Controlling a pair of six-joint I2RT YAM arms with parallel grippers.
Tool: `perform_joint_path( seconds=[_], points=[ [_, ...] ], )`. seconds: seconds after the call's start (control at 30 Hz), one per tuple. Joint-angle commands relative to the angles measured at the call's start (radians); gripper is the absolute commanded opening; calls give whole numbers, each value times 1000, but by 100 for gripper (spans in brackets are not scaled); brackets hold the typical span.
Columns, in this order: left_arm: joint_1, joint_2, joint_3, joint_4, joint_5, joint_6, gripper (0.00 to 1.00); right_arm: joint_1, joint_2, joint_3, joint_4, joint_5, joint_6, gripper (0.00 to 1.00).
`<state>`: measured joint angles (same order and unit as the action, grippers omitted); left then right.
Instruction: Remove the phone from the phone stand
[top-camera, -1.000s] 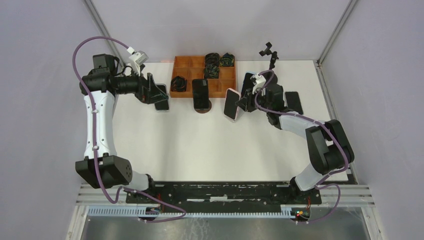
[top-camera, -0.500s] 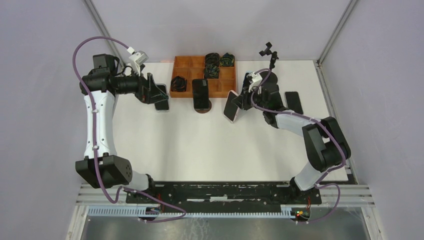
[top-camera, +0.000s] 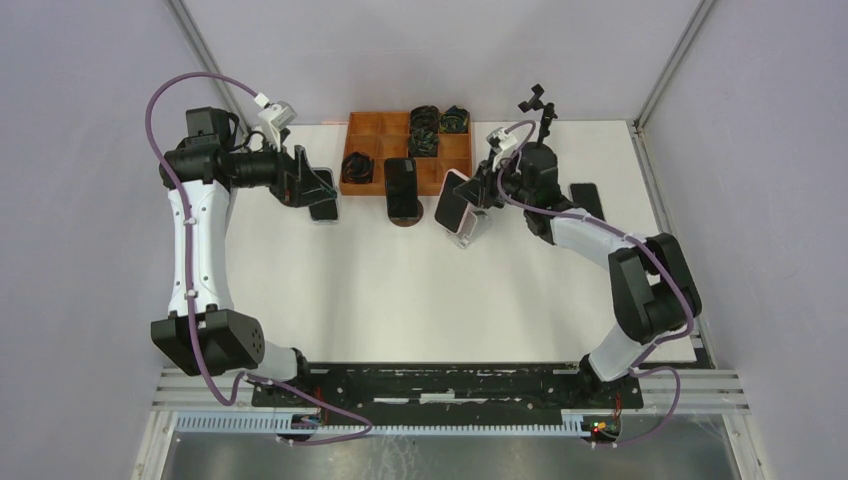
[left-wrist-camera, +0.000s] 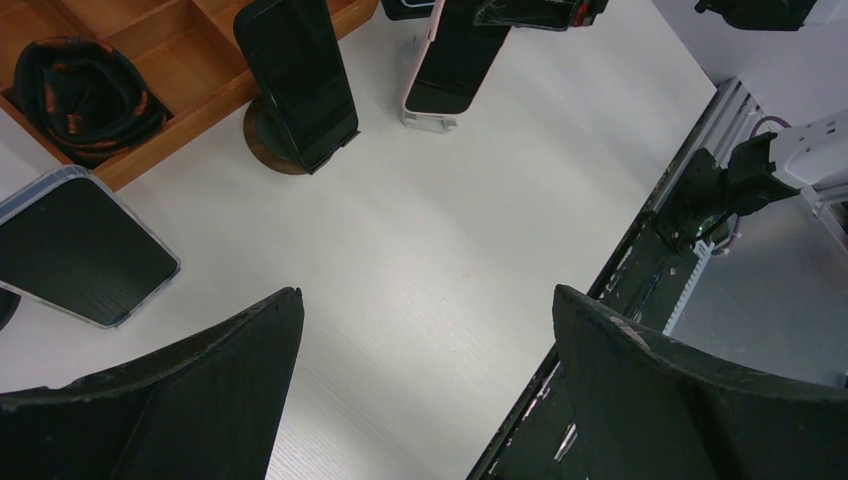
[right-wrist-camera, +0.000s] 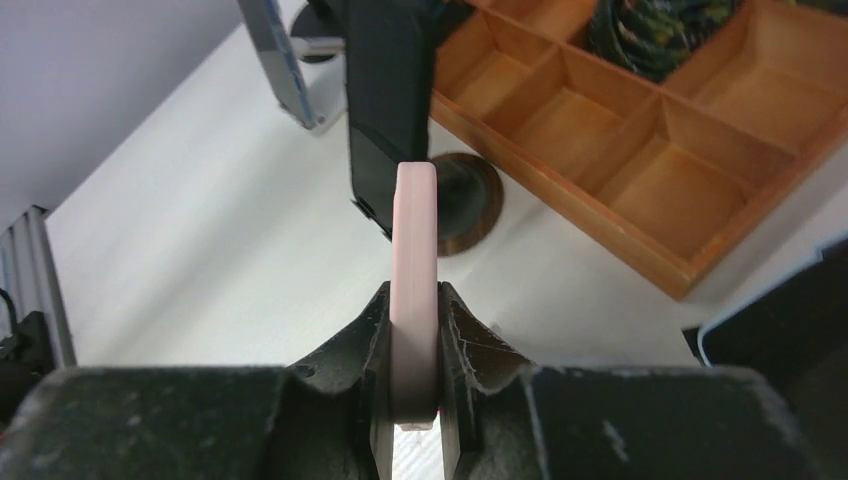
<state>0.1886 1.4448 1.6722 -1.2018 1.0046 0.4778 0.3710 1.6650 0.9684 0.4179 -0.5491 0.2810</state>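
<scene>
Pinching pink phone (right-wrist-camera: 413, 250) thinly in near-closed R jaws; could drop it or clip black phone (right-wrist-camera: 388, 100) ahead. L jaws wide, empty.

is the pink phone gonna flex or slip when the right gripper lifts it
Probably stiff: the pink phone is a flat slab and looks straight in the wrist view. It may pivot or slip, since the right gripper grips it only at one end. The small white stand looks light and could tip.
</scene>
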Motion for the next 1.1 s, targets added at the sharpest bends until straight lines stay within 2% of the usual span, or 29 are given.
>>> perform_joint_path(
  seconds=[0.0,0.13,0.33,0.43,0.6,0.8,1.07],
  points=[
    [6,0,45,8,30,4,100,8,-104,125,49,-124,11,0],
    [5,-1,53,7,30,2,100,5,-188,136,-60,-139,-14,0],
    [5,3,64,8,34,-2,100,-45,-304,131,-476,-90,-101,0],
    [5,7,72,7,37,-2,100,-121,-355,68,-614,-106,-96,0],
    [6,20,96,-3,31,3,100,-181,-412,-49,-750,-25,-141,0],
    [6,29,120,-16,39,8,100,-243,-386,-155,-806,0,-198,0],
    [5,25,107,-16,32,24,100,-254,-231,-145,-801,47,-213,0]
  ],
)
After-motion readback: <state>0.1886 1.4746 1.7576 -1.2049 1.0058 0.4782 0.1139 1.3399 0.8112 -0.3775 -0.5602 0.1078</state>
